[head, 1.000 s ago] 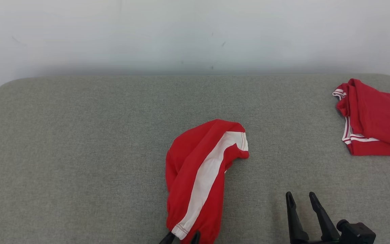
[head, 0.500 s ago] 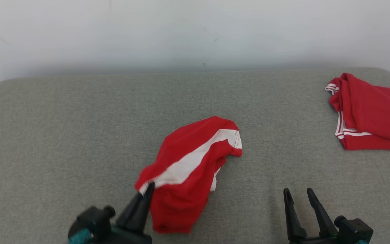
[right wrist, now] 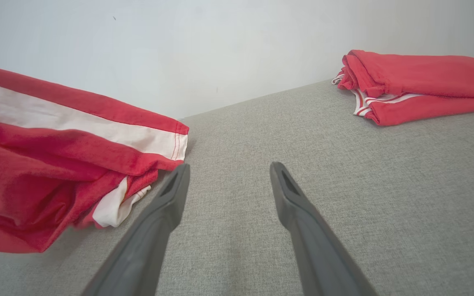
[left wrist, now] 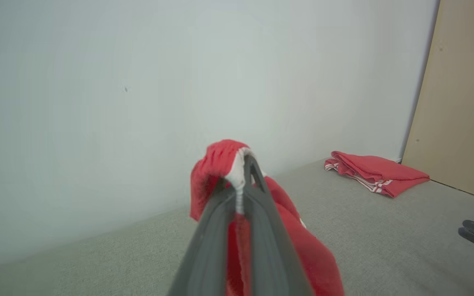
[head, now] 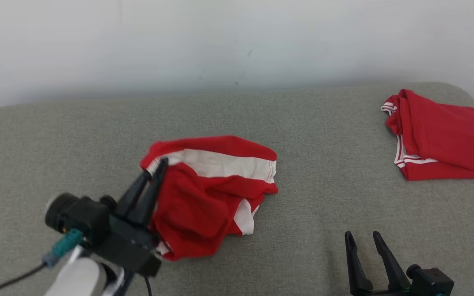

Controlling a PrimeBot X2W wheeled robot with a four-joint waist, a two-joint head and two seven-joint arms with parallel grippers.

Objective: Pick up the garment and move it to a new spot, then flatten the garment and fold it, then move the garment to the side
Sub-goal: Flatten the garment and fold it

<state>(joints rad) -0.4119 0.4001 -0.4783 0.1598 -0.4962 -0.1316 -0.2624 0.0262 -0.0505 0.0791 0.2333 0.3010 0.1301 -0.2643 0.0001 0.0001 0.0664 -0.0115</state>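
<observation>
The garment (head: pixel 208 189) is red cloth with a broad white stripe, bunched up in the middle of the grey padded surface (head: pixel 303 135). My left gripper (head: pixel 158 167) is shut on the garment's left end and holds that end raised. In the left wrist view the garment (left wrist: pixel 216 164) bulges over the closed fingertips of the left gripper (left wrist: pixel 246 164). My right gripper (head: pixel 362 239) stands open at the lower right, with nothing between its fingers. In the right wrist view the garment (right wrist: pixel 56 156) lies left of the right gripper (right wrist: pixel 228 170).
A second red garment with white trim (head: pixel 438 135) lies folded at the surface's far right corner, also seen as a folded red garment (right wrist: pixel 418 84) in the right wrist view. A pale wall (head: pixel 237 41) runs behind the surface. A beige panel (left wrist: pixel 463 102) stands beyond the folded garment.
My left gripper has closed on the garment's near end and swung it up and to the left, spreading the stripe sideways. The head camera has shifted a little. The right gripper has stayed put.
</observation>
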